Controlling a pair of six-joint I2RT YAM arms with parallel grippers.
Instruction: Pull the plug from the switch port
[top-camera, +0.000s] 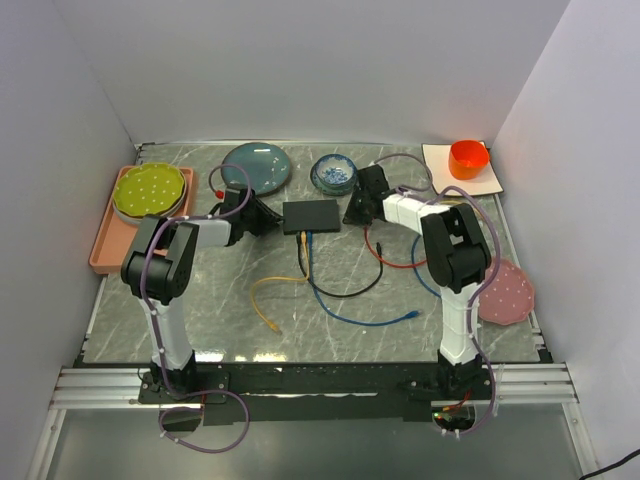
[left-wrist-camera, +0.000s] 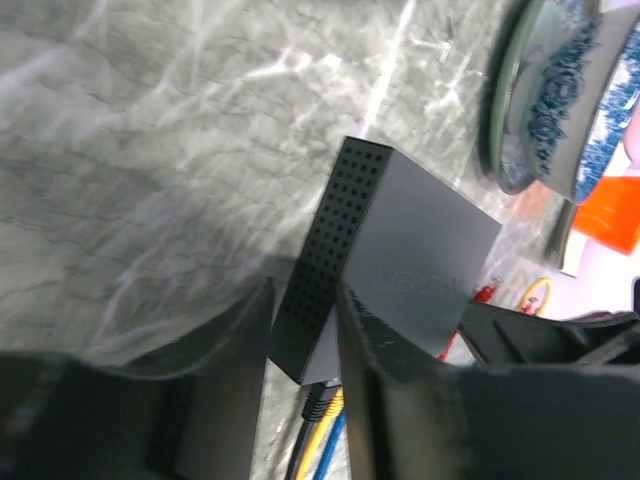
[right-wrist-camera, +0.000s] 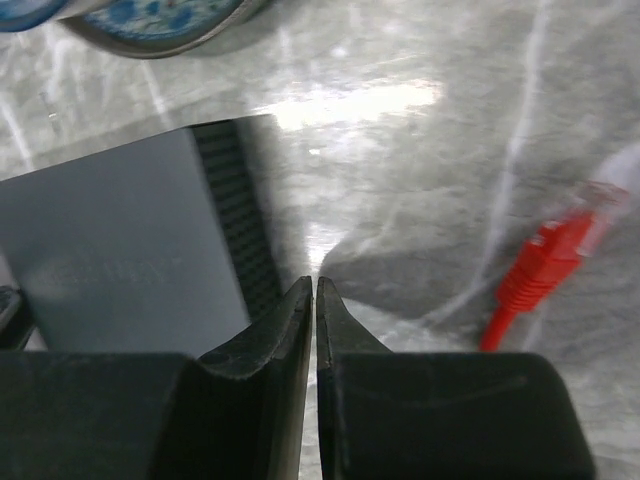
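— Where is the switch to be found?

— The switch (top-camera: 311, 215) is laid flat on the worktop (top-camera: 200, 310), in its far half and about midway between the left and right edges. Its socket side is turned toward the near edge.

— Is anything seated in the sockets?

— Plugs (top-camera: 303, 238) are seen at that near side, toward the switch's left end. A yellow cable (top-camera: 268, 293), a blue cable (top-camera: 350, 318) and a black cable (top-camera: 365, 287) are trailed from there toward the near edge. Which cable is seated in which port cannot be told.

— How is the left gripper set?

— The left gripper (left-wrist-camera: 305, 300) is set at the switch's left end. The perforated end face is not yet gripped by its fingers, which are still partly open and are being closed beside it.

— And the right gripper?

— The right gripper (right-wrist-camera: 312, 292) is held just beside the switch's right end. Its jaws are pressed together, with only a hairline slit between them and nothing caught. A red plug (right-wrist-camera: 545, 270) is seen lying loose on the marble near it, toward the right edge.

— What else is laid out?

— A teal plate (top-camera: 257, 167) and a patterned bowl (top-camera: 333, 173) are placed by the far edge, behind the switch. An orange cup (top-camera: 468, 158) is stood on a pale mat (top-camera: 440, 155) in the far right corner. A green plate (top-camera: 150, 190) is carried on a pink tray (top-camera: 103, 250) at the left edge, and a pink plate (top-camera: 508, 292) is placed at the right edge.
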